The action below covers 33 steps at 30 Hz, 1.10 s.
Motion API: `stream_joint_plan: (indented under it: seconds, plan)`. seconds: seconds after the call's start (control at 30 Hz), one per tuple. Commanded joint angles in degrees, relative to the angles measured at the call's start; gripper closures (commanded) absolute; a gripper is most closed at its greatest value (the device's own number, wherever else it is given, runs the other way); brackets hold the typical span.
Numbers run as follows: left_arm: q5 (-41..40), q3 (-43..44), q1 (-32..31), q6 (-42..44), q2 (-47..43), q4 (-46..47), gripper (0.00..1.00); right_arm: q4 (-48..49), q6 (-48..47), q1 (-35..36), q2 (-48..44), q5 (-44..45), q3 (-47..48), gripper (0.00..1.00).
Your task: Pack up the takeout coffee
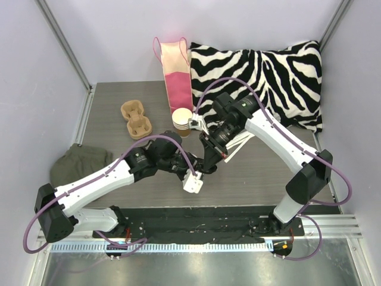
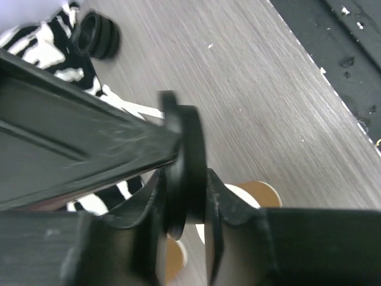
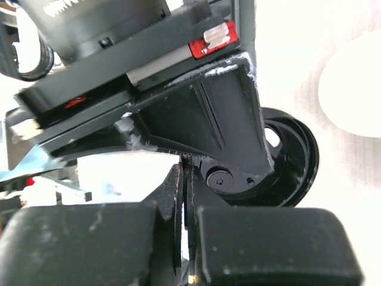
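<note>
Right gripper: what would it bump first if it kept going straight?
The left gripper, which pinches the lid right in front of it. They may already touch; depth is unclear.

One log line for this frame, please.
left gripper: jaws shut on black lid | right gripper: jaws shut on nothing | cups: stacked by paper bag, not yet packed
</note>
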Motion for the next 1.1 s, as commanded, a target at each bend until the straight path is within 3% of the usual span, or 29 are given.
stream_joint_plan:
  seconds: [0.0,0.03,0.13,0.2,0.23,0.27,0.37,0.53,0.57,0.67,0.8,1.07]
  plan:
    - [-0.2,1.39,-0.49,-3.37,-1.6,2.35,0.88,-6.82,-1.03,0.3,-0.04,3.71,6.71,0.99]
    - [-0.81,1.66,-0.49,-4.43,-1.69,2.09,0.98,-6.82,-1.12,0.21,0.14,5.11,7.6,0.99]
    - [-2.31,3.15,-0.49,-11.8,-2.39,0.95,1.0,-6.74,-0.68,-0.84,0.49,10.38,12.43,0.85]
    - [-3.01,4.21,-0.32,-16.98,-2.74,-0.63,1.0,-5.78,1.24,-4.42,0.58,13.02,17.85,0.64]
    - [-2.93,5.86,0.03,-23.53,-2.74,-1.08,1.0,-4.99,2.56,-6.37,0.66,13.21,19.8,0.55]
    - [-1.8,6.66,0.38,-27.08,-2.57,-1.6,1.0,-3.59,3.7,-8.47,0.84,12.95,22.09,0.35]
    - [3.89,10.0,4.5,-44.48,-1.6,-2.22,1.0,1.4,8.36,-16.13,-0.47,12.15,28.34,0.18]
    - [12.97,12.56,14.43,-66.81,1.73,-0.82,1.0,15.39,16.0,-19.83,-9.16,20.04,18.79,0.09]
    - [14.29,12.73,16.1,-75.02,2.26,0.31,1.0,19.5,16.98,-19.83,-10.74,20.41,14.42,0.06]
    - [20.17,10.73,24.09,-89.98,3.93,9.34,1.0,21.74,18.3,-19.74,-13.75,20.68,10.34,0.04]
    - [24.23,7.47,28.33,-102.4,4.64,18.93,1.0,24.72,18.92,-19.74,-14.97,21.03,6.3,0.04]
    - [31.33,6.15,27.81,-104.64,6.04,19.75,1.0,21.14,15.85,-16.94,-10.94,16.2,9.54,0.04]
